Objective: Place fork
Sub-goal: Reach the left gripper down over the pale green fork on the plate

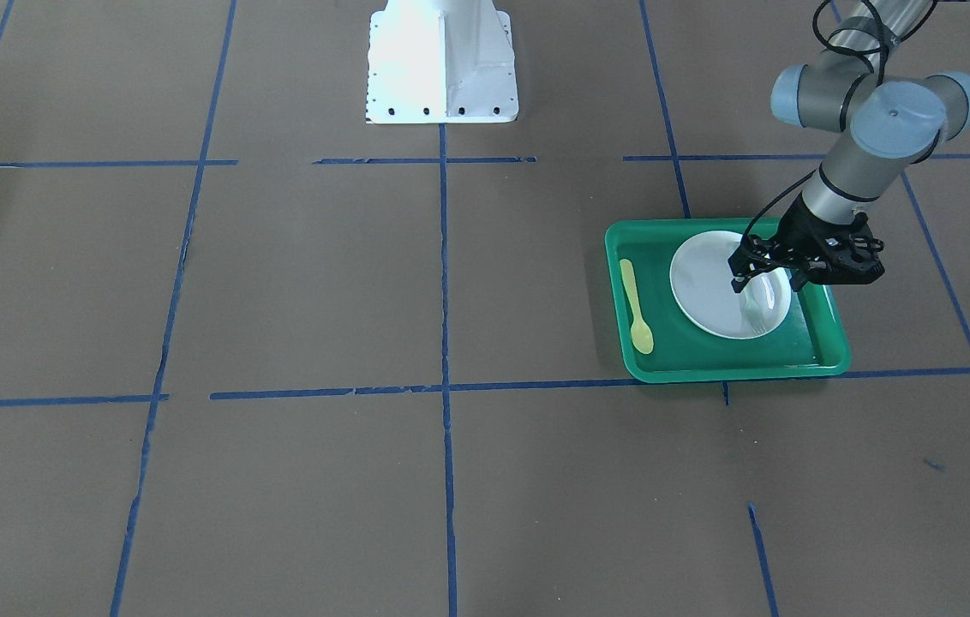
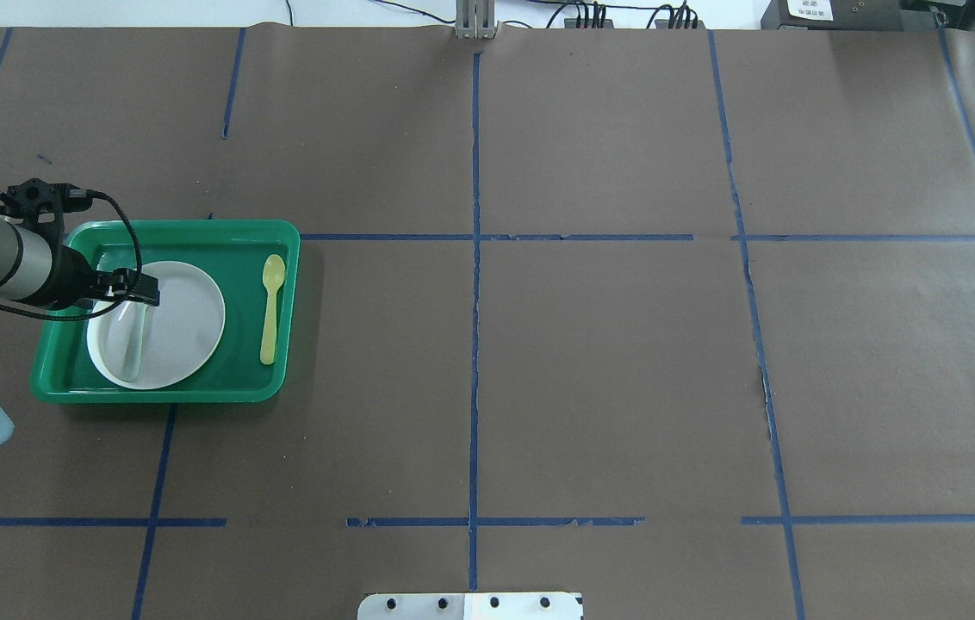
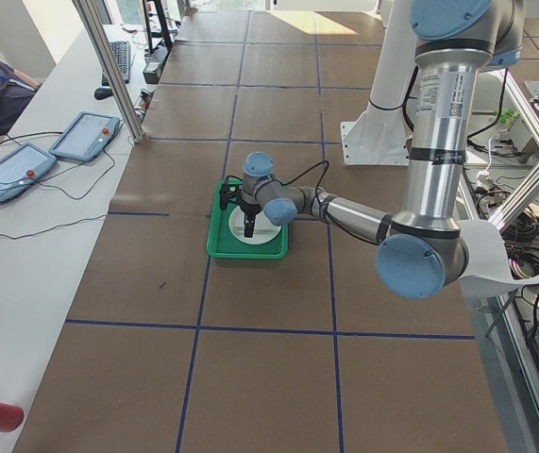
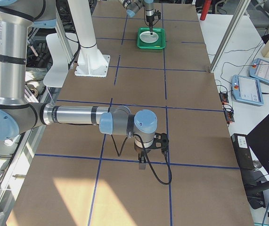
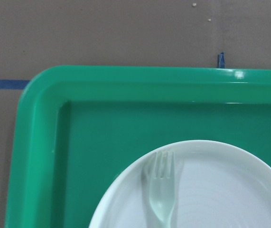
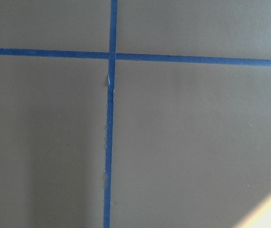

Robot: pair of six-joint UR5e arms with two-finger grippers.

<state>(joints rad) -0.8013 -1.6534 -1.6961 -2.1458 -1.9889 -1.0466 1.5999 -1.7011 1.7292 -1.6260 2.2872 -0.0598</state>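
The pale fork point(image 1: 756, 314) lies on the white plate point(image 1: 708, 291) inside the green tray point(image 1: 733, 364), tines pointing away from the robot. It also shows in the overhead view point(image 2: 129, 344) and in the left wrist view point(image 5: 161, 190). My left gripper point(image 1: 763, 287) hovers low over the fork's handle end with its jaws apart, holding nothing. My right gripper point(image 4: 142, 164) hangs over bare table far from the tray. It shows only in the exterior right view, so I cannot tell if it is open or shut.
A yellow spoon point(image 1: 637, 308) lies in the tray beside the plate, on the side toward the table's middle. The robot's white base point(image 1: 442, 60) stands at the table's robot side. Blue tape lines point(image 2: 475, 258) cross the brown paper.
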